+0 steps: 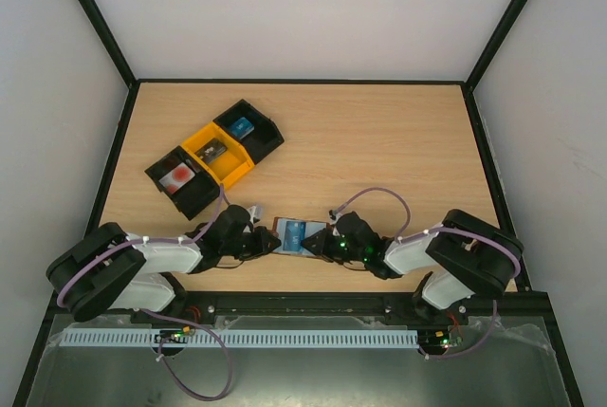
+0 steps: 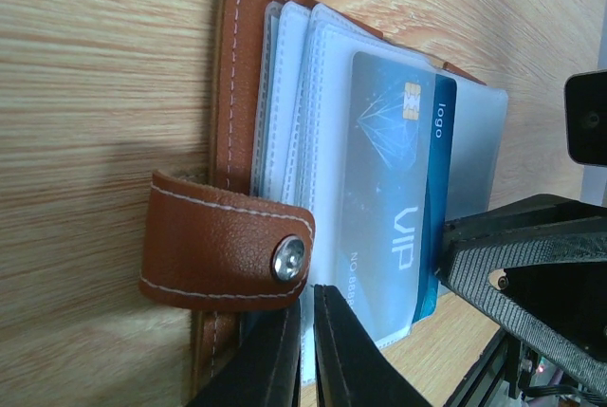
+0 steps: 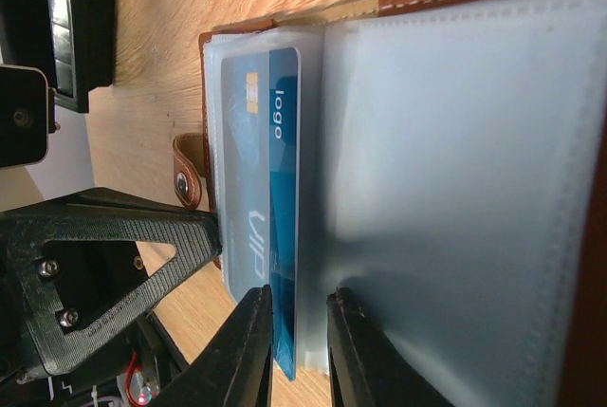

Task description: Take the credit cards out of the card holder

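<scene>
The brown leather card holder (image 1: 296,234) lies open between both grippers near the table's front edge, its clear sleeves (image 2: 285,103) fanned out. A blue credit card (image 2: 394,189) marked VIP sits in one sleeve, and a darker blue strip of it (image 3: 283,198) sticks out of the sleeve's mouth. My left gripper (image 2: 308,298) is shut on a thin sleeve edge of the card holder beside the snap strap (image 2: 223,246). My right gripper (image 3: 299,298) stands slightly open, its fingers on either side of the card's exposed strip. Other credit cards, white with red (image 1: 178,176), dark (image 1: 214,151) and blue (image 1: 241,126), lie in trays.
A row of three small trays, black (image 1: 190,200), yellow (image 1: 235,172) and black (image 1: 270,138), stands at the back left of the table. Black frame posts and white walls enclose the wooden table (image 1: 398,151). The two grippers' fingertips are close together over the holder.
</scene>
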Controlling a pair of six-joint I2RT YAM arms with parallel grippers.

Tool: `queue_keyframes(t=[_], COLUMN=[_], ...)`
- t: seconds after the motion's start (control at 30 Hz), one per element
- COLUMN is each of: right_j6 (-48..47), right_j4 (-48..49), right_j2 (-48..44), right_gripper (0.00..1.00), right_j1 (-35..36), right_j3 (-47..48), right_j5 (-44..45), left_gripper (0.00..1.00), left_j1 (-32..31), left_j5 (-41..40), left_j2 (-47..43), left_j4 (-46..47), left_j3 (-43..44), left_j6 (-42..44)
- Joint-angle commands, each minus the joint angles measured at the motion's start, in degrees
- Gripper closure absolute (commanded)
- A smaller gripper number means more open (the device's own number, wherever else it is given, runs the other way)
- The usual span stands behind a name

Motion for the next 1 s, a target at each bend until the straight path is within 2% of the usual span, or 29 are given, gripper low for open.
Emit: queue_keyframes(t=[0.0, 0.43, 0.57, 0.63, 0.97], right_j6=[0.3, 0.1, 0.1, -0.1, -3.4], right_j4=[2.8, 5.7, 7.1, 6.9, -3.8], right_j2=[1.4, 3.6, 3.9, 3.1, -5.6], right_gripper=[0.83, 0.91, 0.98, 0.98, 0.98], right_j1=[0.2, 0.2, 0.3, 0.3, 0.2], right_j3=[1.1, 1.0, 0.8, 0.4, -2.8], right_j5=[-0.5, -2.4, -3.6, -3.5, 1.1], left_gripper=[0.92, 0.92, 0.92, 0.92, 0.93], left_j1=[-0.3, -0.2, -0.3, -0.3, -0.2], left_j5=[0.2, 0.6, 0.5, 0.2, -0.8], left_j2=[0.5, -0.1, -0.1, -0.4, -0.4], left_j4=[0.7, 0.6, 0.5, 0.3, -0.9], left_j3=[-1.2, -1.1, -1.1, -1.2, -1.1], left_j6=[0.1, -0.1, -0.1, -0.2, 0.2])
